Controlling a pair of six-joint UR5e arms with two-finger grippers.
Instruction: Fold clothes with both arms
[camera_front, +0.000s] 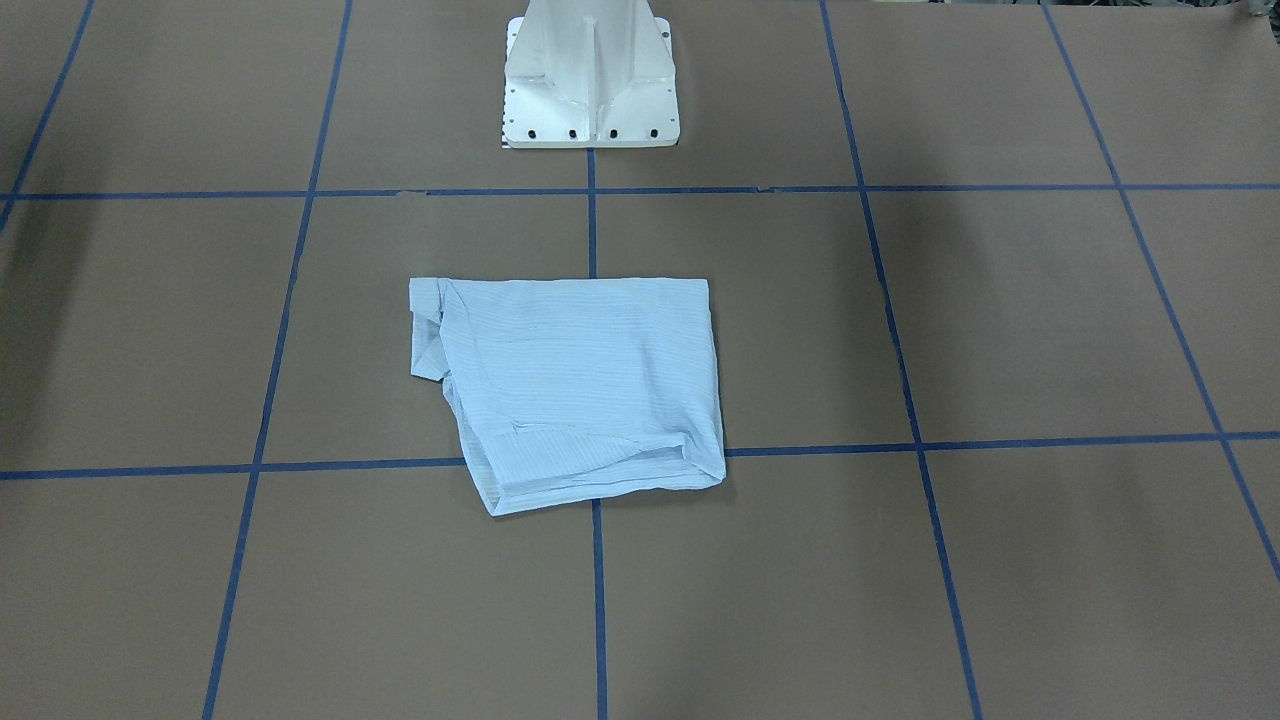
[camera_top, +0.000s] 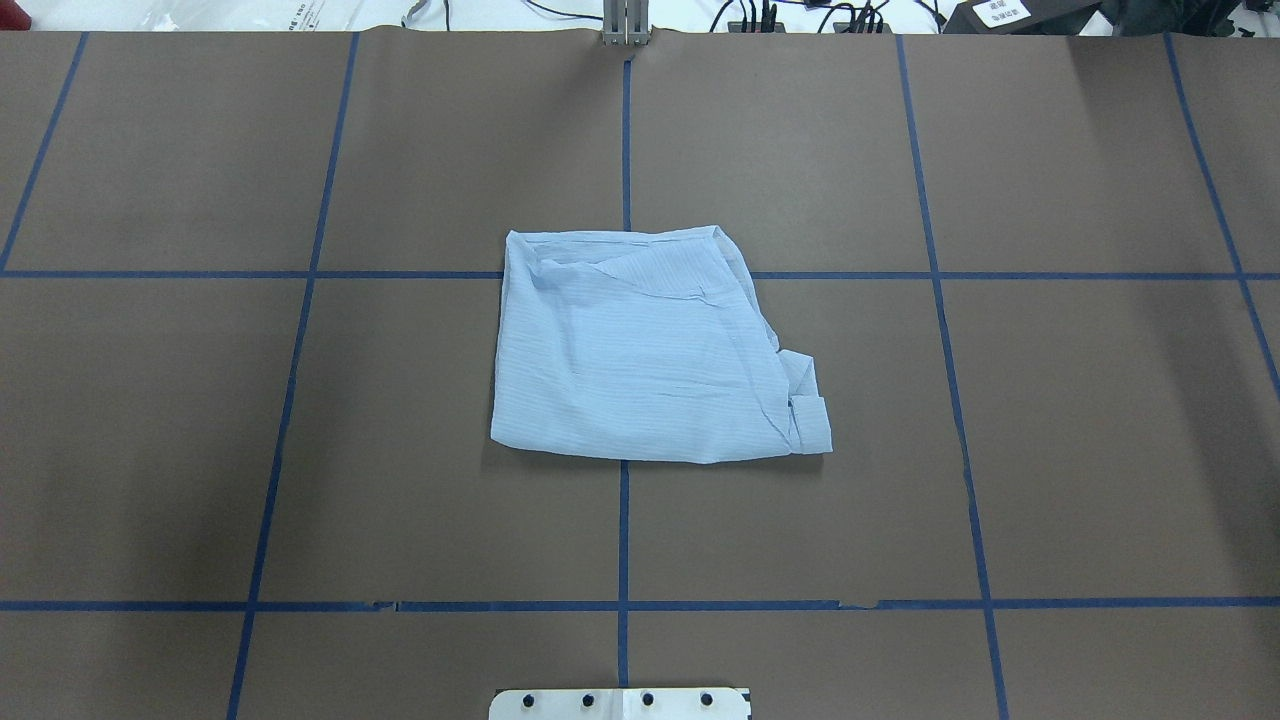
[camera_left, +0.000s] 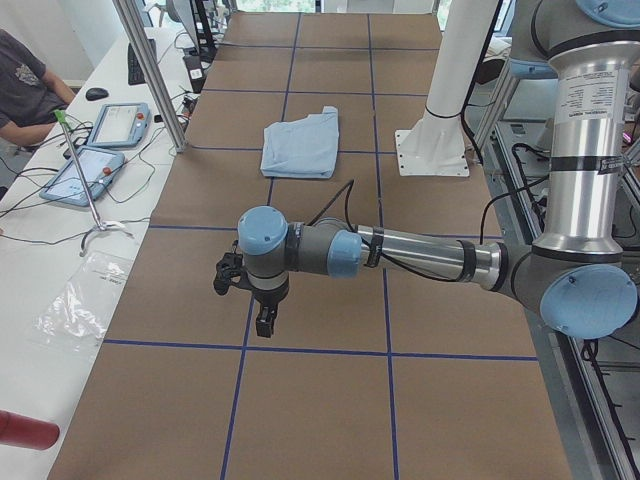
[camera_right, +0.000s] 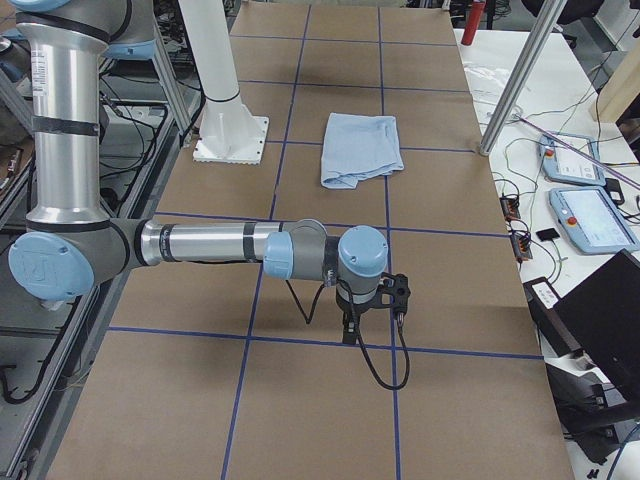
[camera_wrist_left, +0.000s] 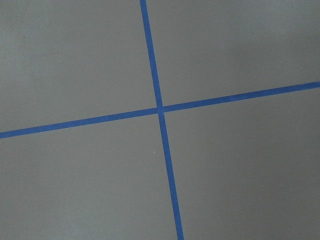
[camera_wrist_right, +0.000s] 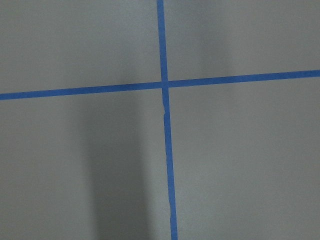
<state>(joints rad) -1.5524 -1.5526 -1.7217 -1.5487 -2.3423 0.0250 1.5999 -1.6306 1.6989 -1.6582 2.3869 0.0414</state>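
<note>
**Inspector:** Shirt, position and lie?

**Recorder:** The folded light-blue shirt (camera_top: 640, 350) lies flat at mid-frame in the overhead view, on the brown paper table (camera_top: 1050, 450), across a blue tape (camera_top: 624, 530) crossing. Its long axis runs left to right. A small folded flap (camera_top: 812, 418) juts out at the lower right corner; cuff or collar, cannot tell.

**Inspector:** Grippers?

**Recorder:** The left gripper (camera_left: 262, 322) and right gripper (camera_right: 349, 328) hang fingers-down, well apart from the shirt. They show in the side views only, so released or clenched cannot be told.

**Inspector:** Writing?

**Recorder:** A white label (camera_top: 1002, 12) on a black box (camera_top: 1065, 18), upper right. Unreadable.
</note>
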